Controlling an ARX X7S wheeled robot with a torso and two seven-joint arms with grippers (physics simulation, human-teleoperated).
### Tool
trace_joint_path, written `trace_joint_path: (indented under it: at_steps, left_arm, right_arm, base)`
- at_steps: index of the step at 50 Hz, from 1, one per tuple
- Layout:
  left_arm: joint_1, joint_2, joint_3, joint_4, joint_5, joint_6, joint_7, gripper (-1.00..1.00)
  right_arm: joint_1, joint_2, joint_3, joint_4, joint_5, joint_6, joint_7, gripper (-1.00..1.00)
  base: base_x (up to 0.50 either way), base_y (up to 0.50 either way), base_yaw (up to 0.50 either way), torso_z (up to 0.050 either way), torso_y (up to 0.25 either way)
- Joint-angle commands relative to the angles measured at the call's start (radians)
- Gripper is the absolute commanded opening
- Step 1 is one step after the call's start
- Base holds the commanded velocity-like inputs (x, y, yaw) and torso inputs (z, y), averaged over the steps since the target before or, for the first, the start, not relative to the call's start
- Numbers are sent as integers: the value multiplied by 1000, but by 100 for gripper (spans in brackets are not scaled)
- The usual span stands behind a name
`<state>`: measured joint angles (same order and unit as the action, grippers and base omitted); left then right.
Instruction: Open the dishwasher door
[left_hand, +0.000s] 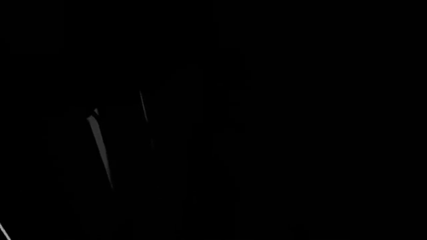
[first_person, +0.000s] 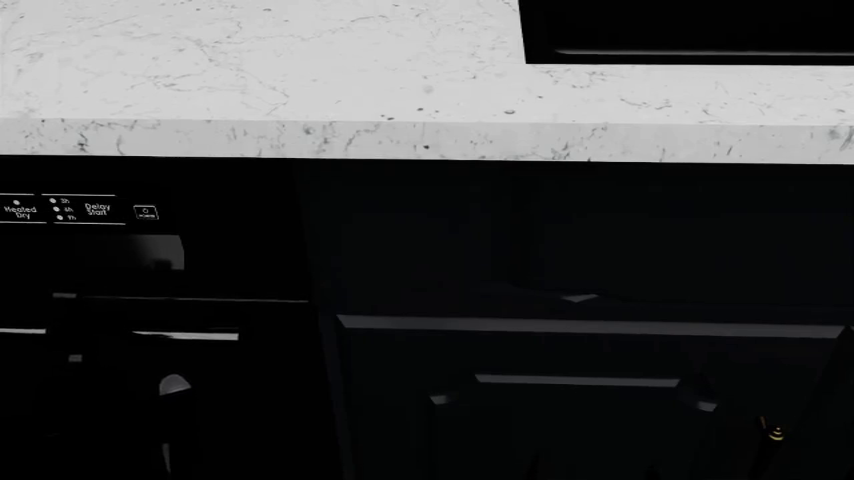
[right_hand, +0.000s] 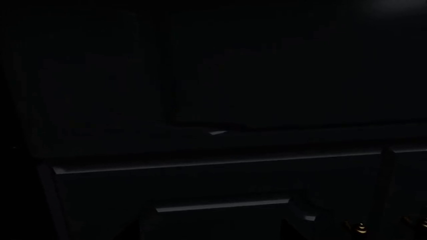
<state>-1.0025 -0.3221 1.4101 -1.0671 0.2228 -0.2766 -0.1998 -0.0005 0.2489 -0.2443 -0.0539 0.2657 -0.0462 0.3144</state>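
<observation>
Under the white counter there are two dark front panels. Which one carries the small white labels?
The dishwasher, the left panel in the head view, has white labels near its top; the framed cabinet door on its right shows none.

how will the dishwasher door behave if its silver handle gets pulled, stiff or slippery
The dishwasher door looks like a flat rigid panel, so it should probably swing as one piece rather than flex. Its glossy black face looks slippery, so pushing on it would likely slide. The thin silver bar handle seems the only real hold, and it is narrow, so a claw could slip off.
</observation>
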Motion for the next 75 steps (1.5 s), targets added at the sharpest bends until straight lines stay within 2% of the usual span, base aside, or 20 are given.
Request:
trace_joint_path:
  at_steps: [1, 21, 30, 54, 75]
  left_arm:
    - [49, -141, 95, 344, -55, -157, 24, -100]
    - [152, -349, 94, 865, -25, -434, 15, -100]
    - [218, -420, 92, 1038, -18, -530, -12, -100]
    - [411, -497, 59, 1256, -61, -643, -117, -100]
    - [645, -529, 34, 1341, -110, -653, -287, -100]
  right_arm:
    - [-2, 2, -5, 4, 3, -9, 2, 100]
    - [3, 9, -16, -22, 10, 4, 11, 100]
    - [1, 10, -18, -21, 14, -2, 14, 100]
    - [-7, 18, -24, -27, 21, -10, 22, 100]
    - [1, 25, -41, -48, 14, 9, 35, 100]
  base:
    - [0, 0, 0, 0, 0]
    - [0, 0, -2, 0, 0]
    - [0, 0, -3, 0, 0]
    - [0, 0, -3, 0, 0]
    - [0, -2, -4, 0, 0]
